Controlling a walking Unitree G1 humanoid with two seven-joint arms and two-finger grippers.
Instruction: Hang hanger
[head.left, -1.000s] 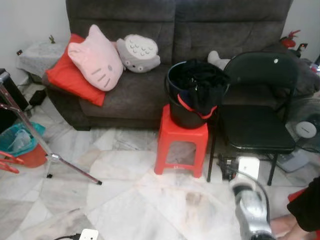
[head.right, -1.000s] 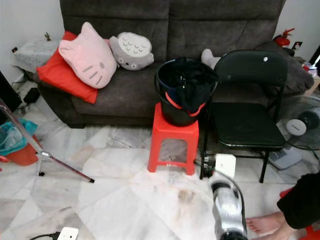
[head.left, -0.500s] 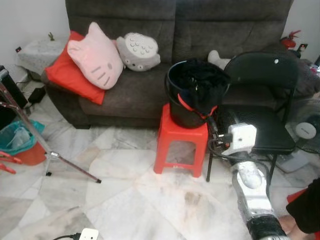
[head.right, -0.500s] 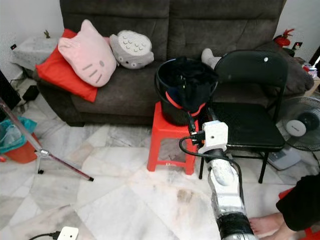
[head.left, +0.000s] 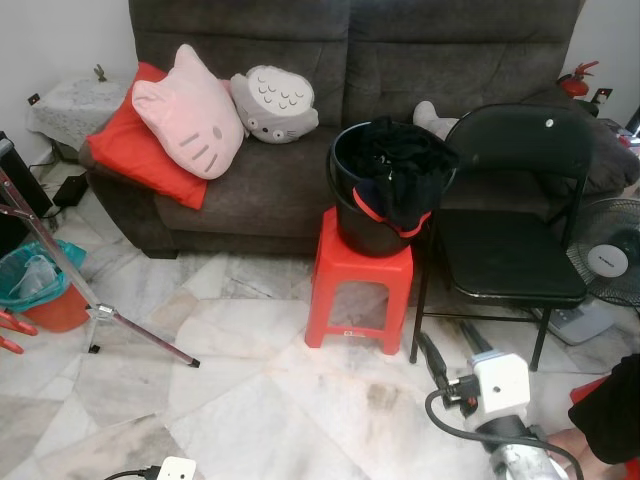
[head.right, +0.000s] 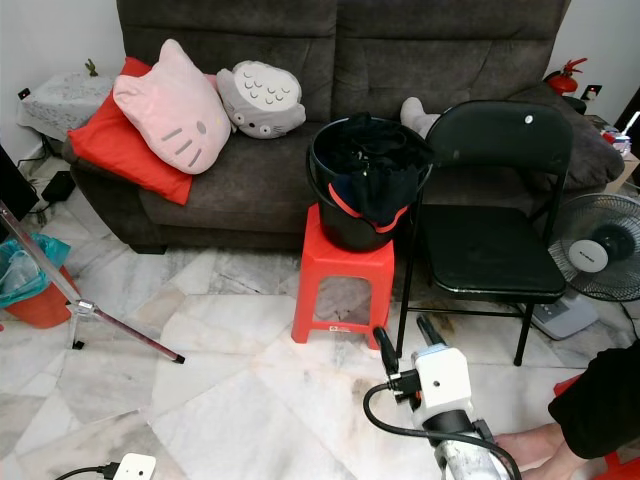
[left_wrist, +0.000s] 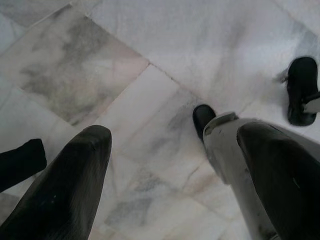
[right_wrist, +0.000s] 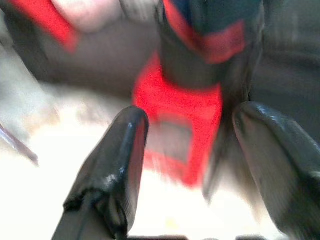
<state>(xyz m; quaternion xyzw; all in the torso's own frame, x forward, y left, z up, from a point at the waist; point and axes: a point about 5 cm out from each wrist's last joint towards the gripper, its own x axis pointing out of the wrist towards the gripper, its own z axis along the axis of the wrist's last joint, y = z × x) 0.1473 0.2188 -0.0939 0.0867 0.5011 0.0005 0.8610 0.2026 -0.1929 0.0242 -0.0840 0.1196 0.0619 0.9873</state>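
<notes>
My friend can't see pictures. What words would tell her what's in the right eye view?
The robot's right tool hangs open and empty over a marble floor, pointing toward a red stool. A black bucket stuffed with dark clothes sits on the stool, with a black folding chair beside it and a grey sofa behind holding a pink cat pillow.

1. The right arm (head.right: 468, 462) rises from the lower right of the head views, silver, with a white wrist block (head.right: 441, 378) and a black cable looping beside it.
2. The right gripper (head.right: 407, 342) points forward, about level, its 2 black fingers (right_wrist: 112, 165) spread apart with nothing between them.
3. The left gripper (left_wrist: 175, 165) hangs pointing down, its 2 black fingers (left_wrist: 65, 190) parted and empty.
4. In the left wrist view, the robot's own leg (left_wrist: 225, 150) and 2 black feet show below.
</notes>
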